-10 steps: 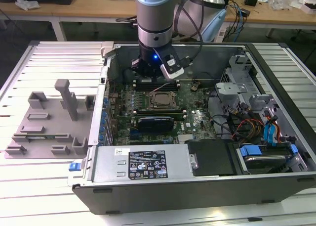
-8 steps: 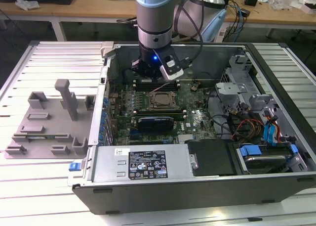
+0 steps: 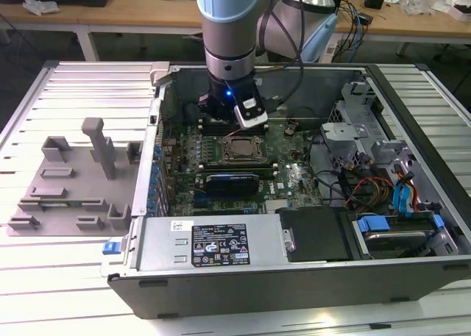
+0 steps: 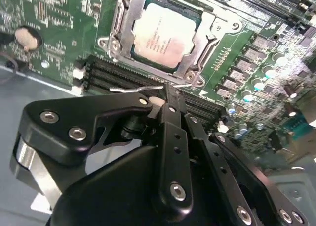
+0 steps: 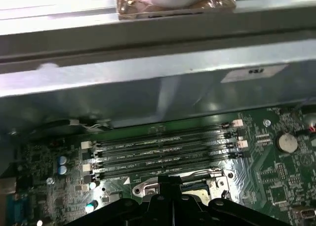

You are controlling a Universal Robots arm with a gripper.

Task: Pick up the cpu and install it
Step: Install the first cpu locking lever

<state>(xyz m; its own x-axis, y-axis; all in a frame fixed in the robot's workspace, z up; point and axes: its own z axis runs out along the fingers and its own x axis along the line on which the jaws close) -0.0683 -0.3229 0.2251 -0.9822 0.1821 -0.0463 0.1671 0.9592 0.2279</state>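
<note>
On the exterior view's left, we see the grey fixture [image 3: 73, 181] lying on the slatted table [image 3: 44, 292], well apart from the work. Next comes the open computer case [image 3: 221, 277], with the arm [image 3: 229, 34] reaching down into it over the motherboard [image 3: 294, 178].

The cpu [image 4: 165, 35] already sits in its socket [image 4: 123, 38], its pale top framed by the metal plate, so we judge that the pick-up and placing are done and the locking of the socket is in hand. In the second wrist view the gripper [image 4: 169, 93] is clenched, its fingers pressed together with nothing between them. Its tip is just beside the thin wire lever [image 4: 136, 89], along the memory slots [image 4: 113, 75]. It may be touching that lever, though we cannot tell from this angle.

In our judgement, latching calls for a steady push that keeps the lever from slipping off the narrow tip.
</note>
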